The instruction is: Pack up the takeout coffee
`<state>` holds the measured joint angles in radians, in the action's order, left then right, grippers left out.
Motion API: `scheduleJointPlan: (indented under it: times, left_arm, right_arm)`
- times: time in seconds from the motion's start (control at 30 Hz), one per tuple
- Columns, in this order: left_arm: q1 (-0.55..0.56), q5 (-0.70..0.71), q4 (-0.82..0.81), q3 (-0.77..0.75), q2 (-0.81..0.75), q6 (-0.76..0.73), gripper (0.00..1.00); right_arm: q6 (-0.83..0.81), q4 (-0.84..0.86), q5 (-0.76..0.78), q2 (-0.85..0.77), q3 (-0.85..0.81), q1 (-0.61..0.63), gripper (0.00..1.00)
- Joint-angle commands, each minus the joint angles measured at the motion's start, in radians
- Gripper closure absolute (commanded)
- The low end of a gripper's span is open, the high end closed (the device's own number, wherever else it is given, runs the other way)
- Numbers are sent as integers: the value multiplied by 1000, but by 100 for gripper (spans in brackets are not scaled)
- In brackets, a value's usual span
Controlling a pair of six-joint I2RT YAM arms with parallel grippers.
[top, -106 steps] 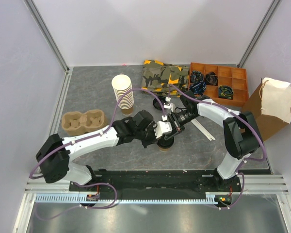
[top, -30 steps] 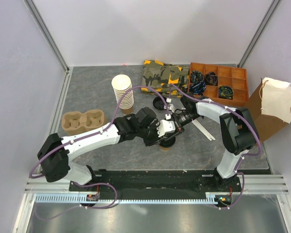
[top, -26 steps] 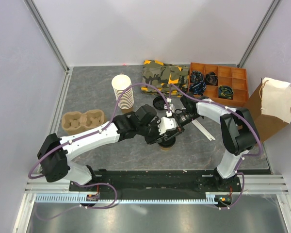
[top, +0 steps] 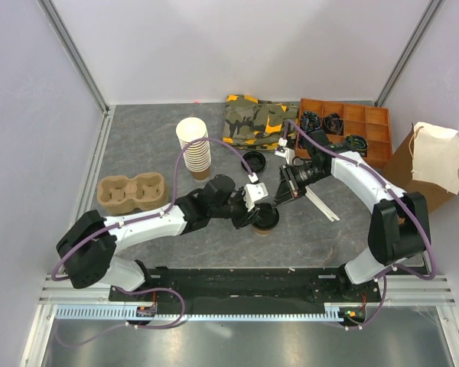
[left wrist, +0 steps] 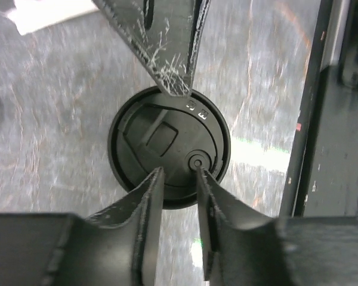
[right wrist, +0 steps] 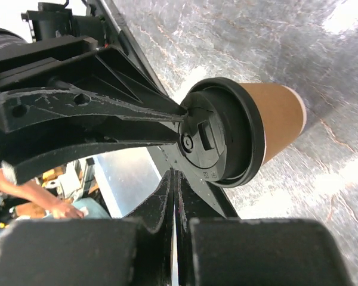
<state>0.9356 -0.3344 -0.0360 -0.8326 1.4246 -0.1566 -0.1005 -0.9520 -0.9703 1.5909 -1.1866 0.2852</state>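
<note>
The takeout coffee (top: 265,220) stands upright near the table's middle, a brown paper cup (right wrist: 280,116) with a black lid (left wrist: 170,146) on it. My left gripper (left wrist: 179,174) hovers over the lid's near rim, open by a narrow gap with nothing between its fingers (right wrist: 107,113). From the far side, my right gripper (right wrist: 175,174) is shut and empty, its tip at the lid's edge. In the top view the left gripper (top: 255,211) and the right gripper (top: 278,200) meet at the cup from left and right.
A cardboard cup carrier (top: 130,191) lies at the left, with a stack of lidless cups (top: 193,149) behind it. A loose black lid (top: 253,161), a camouflage cloth (top: 252,118), an orange compartment tray (top: 344,130), white sticks (top: 320,202) and a brown paper bag (top: 428,168) are around.
The right arm has moved slightly up and to the right, its gripper's tip still at the lid's edge. The left arm is at about the same height, and its jaws have narrowed a little.
</note>
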Motion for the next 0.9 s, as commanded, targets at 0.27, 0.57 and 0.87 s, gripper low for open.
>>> scheduleJointPlan:
  times: [0.27,0.57,0.87]
  left_arm:
    - [0,-25,-260,72,-21,77,73]
    - [0,-18,-243,66,5,83,74]
    - [2,-12,-222,69,19,83,75]
  right_arm:
    - [24,-16,217,-86,-34,0,98]
    - [2,30,392,-192,-16,103,83]
    - [54,50,519,-207,-13,160,79]
